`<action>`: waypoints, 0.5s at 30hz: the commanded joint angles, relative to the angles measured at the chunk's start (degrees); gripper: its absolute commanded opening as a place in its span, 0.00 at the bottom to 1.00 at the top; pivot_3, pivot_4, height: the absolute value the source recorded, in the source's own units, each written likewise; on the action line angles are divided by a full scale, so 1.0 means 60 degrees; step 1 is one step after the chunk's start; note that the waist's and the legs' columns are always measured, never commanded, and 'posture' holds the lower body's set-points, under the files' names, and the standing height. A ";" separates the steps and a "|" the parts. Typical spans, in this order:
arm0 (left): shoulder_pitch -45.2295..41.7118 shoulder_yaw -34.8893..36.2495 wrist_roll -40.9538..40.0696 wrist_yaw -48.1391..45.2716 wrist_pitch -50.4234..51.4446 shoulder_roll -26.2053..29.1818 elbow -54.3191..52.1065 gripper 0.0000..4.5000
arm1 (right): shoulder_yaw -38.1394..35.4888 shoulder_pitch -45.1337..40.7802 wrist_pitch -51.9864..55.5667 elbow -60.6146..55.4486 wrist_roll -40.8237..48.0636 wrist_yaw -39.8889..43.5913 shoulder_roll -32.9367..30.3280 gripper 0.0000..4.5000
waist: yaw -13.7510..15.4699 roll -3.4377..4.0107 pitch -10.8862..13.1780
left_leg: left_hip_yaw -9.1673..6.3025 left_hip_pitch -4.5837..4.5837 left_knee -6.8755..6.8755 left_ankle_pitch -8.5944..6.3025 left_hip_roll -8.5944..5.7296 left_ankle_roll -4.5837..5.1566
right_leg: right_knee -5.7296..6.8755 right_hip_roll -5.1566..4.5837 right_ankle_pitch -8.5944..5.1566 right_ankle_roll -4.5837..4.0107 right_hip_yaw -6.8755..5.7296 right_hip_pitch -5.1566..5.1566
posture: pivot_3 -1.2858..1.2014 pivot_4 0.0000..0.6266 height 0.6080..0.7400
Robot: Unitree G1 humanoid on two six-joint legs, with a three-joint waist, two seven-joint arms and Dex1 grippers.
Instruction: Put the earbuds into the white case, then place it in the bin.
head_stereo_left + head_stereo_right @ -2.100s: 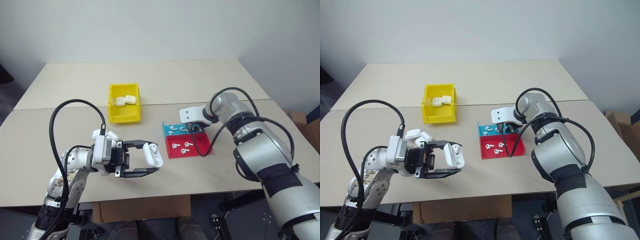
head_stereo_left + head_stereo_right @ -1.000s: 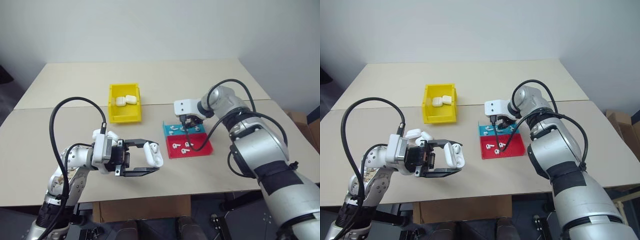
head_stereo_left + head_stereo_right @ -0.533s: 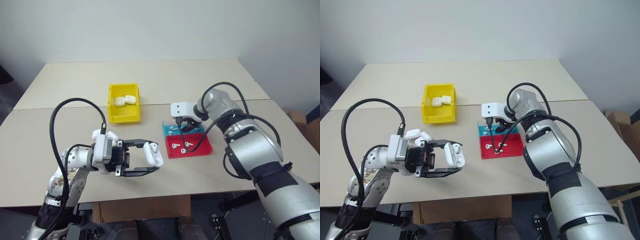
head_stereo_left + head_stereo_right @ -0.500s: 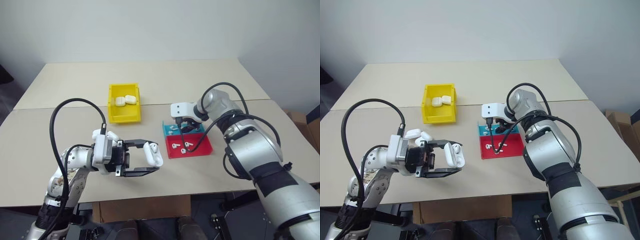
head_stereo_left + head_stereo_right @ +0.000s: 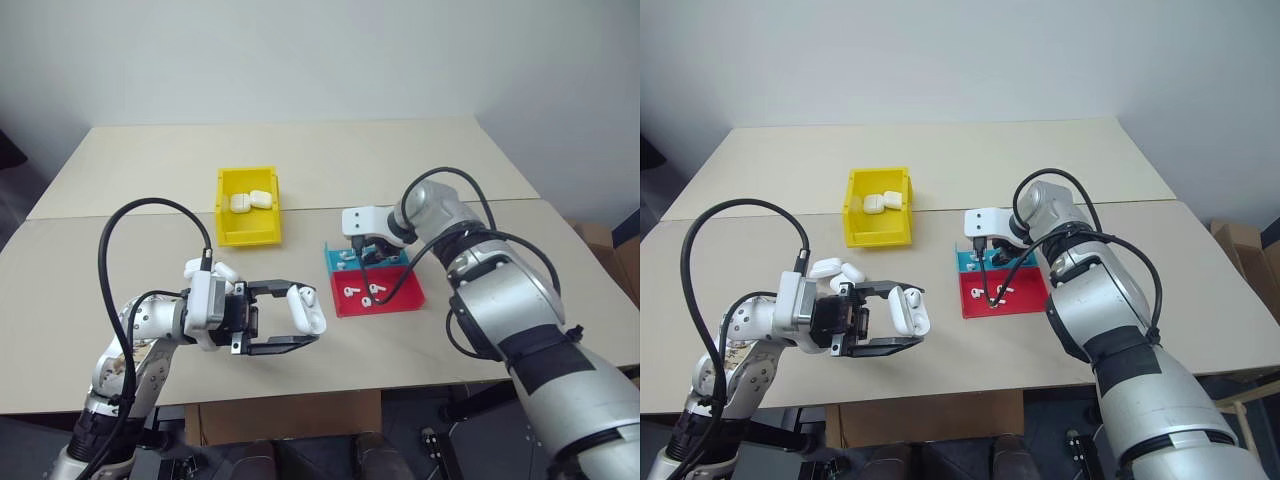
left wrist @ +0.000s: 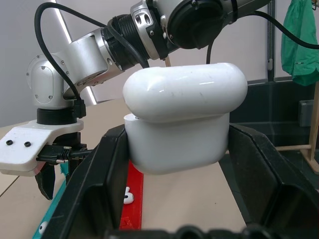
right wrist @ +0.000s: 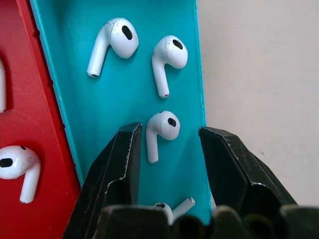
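Observation:
My left gripper (image 5: pixel 308 312) is shut on the white case (image 5: pixel 307 308), held level above the table's near edge with its lid wide open (image 6: pixel 184 119). My right gripper (image 5: pixel 362 256) points down into the blue half of the red-and-blue tray (image 5: pixel 400 290). Its jaws are open and stand on either side of one earbud (image 7: pixel 160 127) without touching it. Two more earbuds (image 7: pixel 167 57) lie further along the blue half, and others (image 5: pixel 362 293) lie in the red half. The yellow bin (image 5: pixel 248 232) stands on the table behind my left arm, left of the tray.
Two white cases (image 5: pixel 250 201) lie inside the bin. Spare white cases (image 5: pixel 215 270) rest on the table just behind my left hand. A seam (image 5: pixel 310 209) runs across the table under the bin and behind the tray. Black cables loop over both arms.
My right gripper has shifted a little left over the tray's blue half and its jaws have widened. The left gripper and the case have stayed put.

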 commanded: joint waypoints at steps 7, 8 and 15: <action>0.0092 0.0152 -0.0150 0.0012 -0.0095 0.0072 -0.0255 0.61 | -0.0009 0.0080 0.0003 -0.0036 -0.0025 -0.0079 0.0046 0.50 | -0.0004 0.0000 0.0000 | 0.0000 0.0006 0.0000 0.0000 0.0000 0.0000 | 0.0003 0.0000 0.0000 0.0000 0.0000 0.0003 | 0.52 0.24 1.00; 0.0105 0.0161 -0.0152 0.0005 -0.0103 0.0079 -0.0257 0.61 | -0.0007 0.0082 0.0005 -0.0035 -0.0027 -0.0078 0.0047 0.50 | -0.0005 0.0000 0.0000 | 0.0000 0.0006 0.0000 0.0000 0.0000 0.0000 | 0.0003 0.0000 0.0000 0.0000 0.0000 0.0003 | 0.52 0.24 1.00; 0.0165 0.0174 -0.0138 0.0012 -0.0134 0.0101 -0.0263 0.61 | -0.0014 0.0107 -0.0099 -0.0042 -0.0018 -0.0044 0.0028 0.30 | -0.0004 0.0000 0.0000 | 0.0000 0.0006 0.0000 0.0000 0.0000 0.0000 | 0.0003 0.0000 0.0000 0.0000 0.0000 0.0004 | 0.52 0.24 1.00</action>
